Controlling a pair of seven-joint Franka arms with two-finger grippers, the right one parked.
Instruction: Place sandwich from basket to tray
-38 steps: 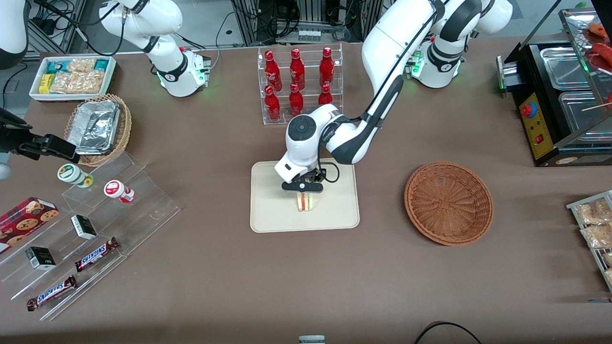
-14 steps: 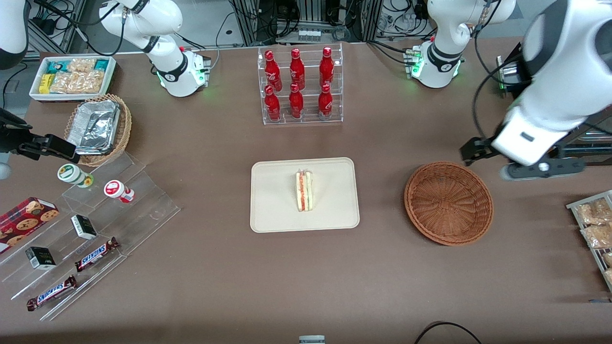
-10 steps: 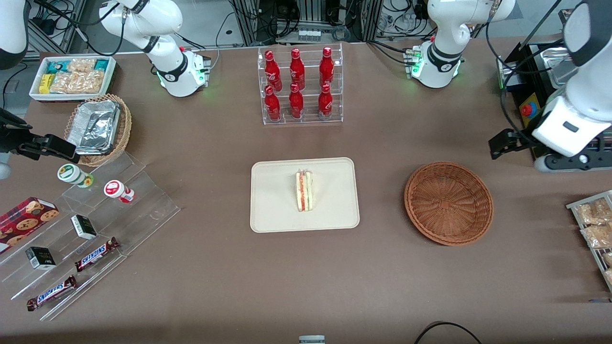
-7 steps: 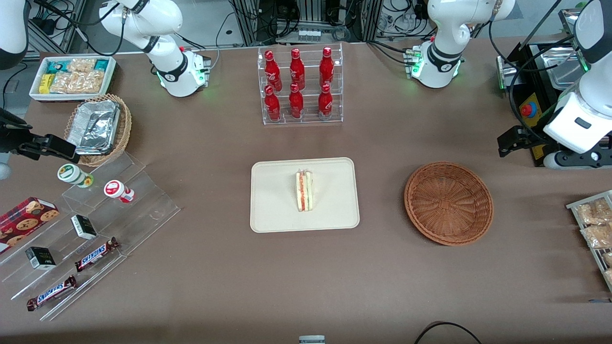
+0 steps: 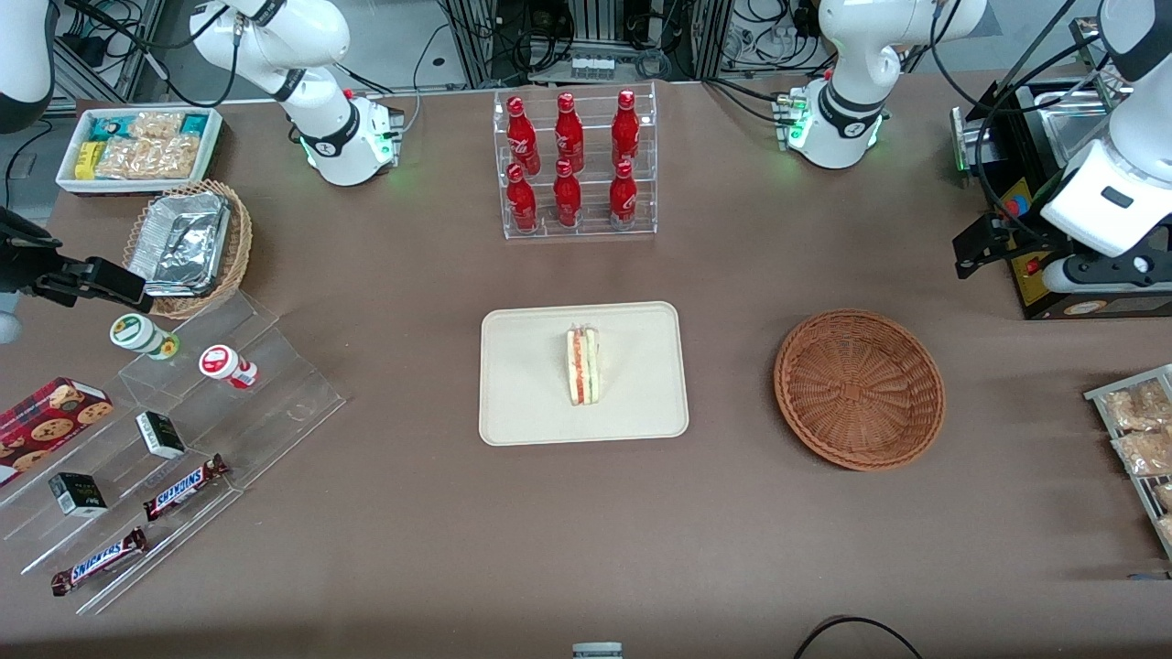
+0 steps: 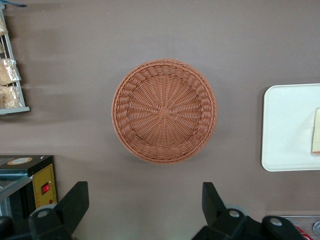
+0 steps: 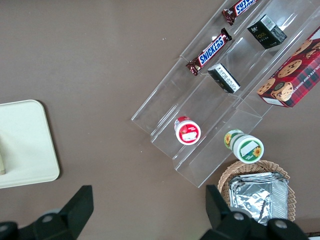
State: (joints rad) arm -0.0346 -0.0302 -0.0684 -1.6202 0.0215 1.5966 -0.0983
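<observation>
The sandwich stands on its edge in the middle of the cream tray, its red and green filling facing up. The reddish-brown wicker basket sits empty beside the tray, toward the working arm's end. My left gripper hangs high above the table at that end, in front of the black appliance, farther from the front camera than the basket. Its fingers are open and empty. The left wrist view shows the gripper, the basket, the tray and a sliver of the sandwich.
A black appliance with metal pans stands under the gripper. A rack of snack packets lies nearer the front camera. A stand of red bottles is farther back. A clear stepped display and a foil-filled basket lie toward the parked arm's end.
The gripper let go of the sandwich on the tray, rose, and swung away over the basket to the working arm's end. In the last half second it drifted slightly farther from the front camera.
</observation>
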